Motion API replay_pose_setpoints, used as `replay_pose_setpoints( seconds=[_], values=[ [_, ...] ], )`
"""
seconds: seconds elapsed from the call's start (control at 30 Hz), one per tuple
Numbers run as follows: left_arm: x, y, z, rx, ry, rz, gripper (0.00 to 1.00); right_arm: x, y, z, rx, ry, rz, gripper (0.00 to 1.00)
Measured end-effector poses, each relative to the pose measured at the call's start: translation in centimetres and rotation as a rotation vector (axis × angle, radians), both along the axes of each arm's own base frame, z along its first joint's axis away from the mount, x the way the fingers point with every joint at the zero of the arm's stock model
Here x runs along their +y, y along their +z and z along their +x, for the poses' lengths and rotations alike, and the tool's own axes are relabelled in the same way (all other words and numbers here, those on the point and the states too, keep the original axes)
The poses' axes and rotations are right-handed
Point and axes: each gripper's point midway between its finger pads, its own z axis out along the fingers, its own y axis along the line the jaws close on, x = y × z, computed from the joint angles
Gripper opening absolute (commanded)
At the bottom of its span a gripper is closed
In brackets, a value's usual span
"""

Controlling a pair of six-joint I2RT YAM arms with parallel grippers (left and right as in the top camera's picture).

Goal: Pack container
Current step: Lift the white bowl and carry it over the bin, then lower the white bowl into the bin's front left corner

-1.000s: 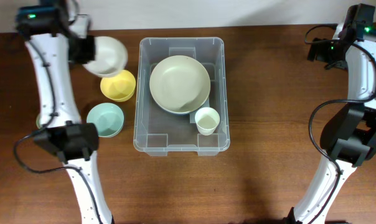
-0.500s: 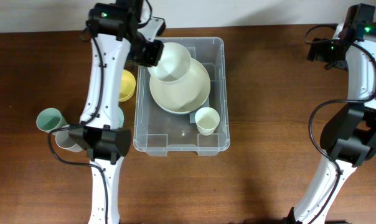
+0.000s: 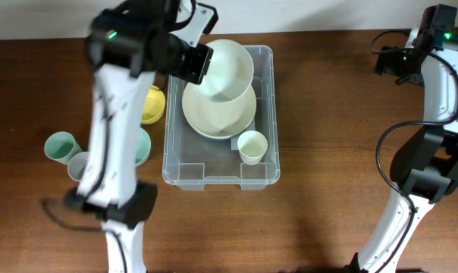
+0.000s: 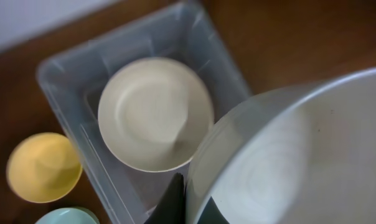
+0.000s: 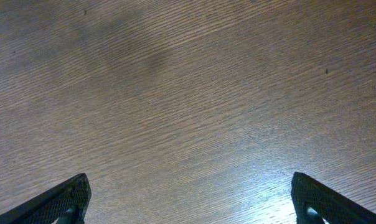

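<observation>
1 container (image 3: 206, 164) mid-desk (image 3: 327, 189) with 1 pale plate (image 3: 218, 120) + 1 cream cup (image 3: 252, 146) inside; left fingers (image 4: 174, 199) clamped on 1 white bowl (image 3: 229, 67) over its far end, right fingers (image 5: 63, 200) spread wide, empty; beside it: yellow bowl (image 3: 154, 106), teal bowl (image 3: 144, 144) half behind left arm (image 3: 111, 136), teal cup (image 3: 61, 145), grey cup (image 3: 79, 164).

The large clear rectangular plastic bin (image 3: 206, 163) sits mid-table on the brown wooden table (image 3: 327, 152). Inside it, a wide cream round dish (image 3: 214, 117) lies in the far half, and a small cream cup (image 3: 252, 146) stands just before it, by the right wall. A white bowl (image 3: 230, 67), held by the left gripper (image 3: 200, 64), hangs over the dish's far edge. Left of the bin lie a yellow bowl (image 3: 155, 106) and, nearer, a teal bowl (image 3: 144, 148). Further left stand a teal cup (image 3: 61, 145) and a grey cup (image 3: 76, 164), side by side.
</observation>
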Motion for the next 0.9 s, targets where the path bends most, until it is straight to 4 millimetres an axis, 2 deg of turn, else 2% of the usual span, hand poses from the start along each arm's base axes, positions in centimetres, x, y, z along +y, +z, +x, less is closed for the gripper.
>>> replay_pose_setpoints(
  seconds=[0.13, 0.2, 0.27, 0.33, 0.43, 0.5, 0.6, 0.73, 0.8, 0.9],
  values=[
    [0.3, 5.7, -4.0, -0.134, -0.003, -0.039, 0.01, 0.0, 0.0, 0.0, 0.0, 0.0, 0.0, 0.99],
    [0.8, 7.7, -5.6, -0.193, 0.026, -0.035, 0.01, 0.0, 0.0, 0.0, 0.0, 0.001, 0.0, 0.99],
    [1.8, 8.8, -6.4, -0.234, 0.08, -0.011, 0.01, 0.0, 0.0, 0.0, 0.0, 0.0, 0.0, 0.99],
    [3.3, 9.1, -6.3, -0.257, 0.171, 0.038, 0.01, 0.0, 0.0, 0.0, 0.0, 0.0, 0.0, 0.99],
    [5.6, 7.7, -4.5, -0.253, 0.331, 0.14, 0.01, 0.0, 0.0, 0.0, 0.0, 0.0, 0.0, 0.99],
    [6.3, 6.0, -2.6, -0.238, 0.403, 0.2, 0.01, 0.0, 0.0, 0.0, 0.0, 0.0, 0.0, 0.99],
    [6.1, 1.7, 0.4, -0.18, 0.466, 0.278, 0.01, 0.0, 0.0, 0.0, 0.0, 0.0, 0.0, 0.99],
    [5.8, -3.1, 2.1, -0.103, 0.48, 0.353, 0.01, 0.0, 0.0, 0.0, 0.0, 0.0, 0.0, 0.99],
    [5.6, -4.6, 2.6, -0.084, 0.482, 0.364, 0.01, 0.0, 0.0, 0.0, 0.0, 0.0, 0.0, 0.99],
    [5.3, -5.8, 3.0, -0.074, 0.484, 0.366, 0.01, 0.0, 0.0, 0.0, 0.0, 0.0, 0.0, 0.99]
  ],
)
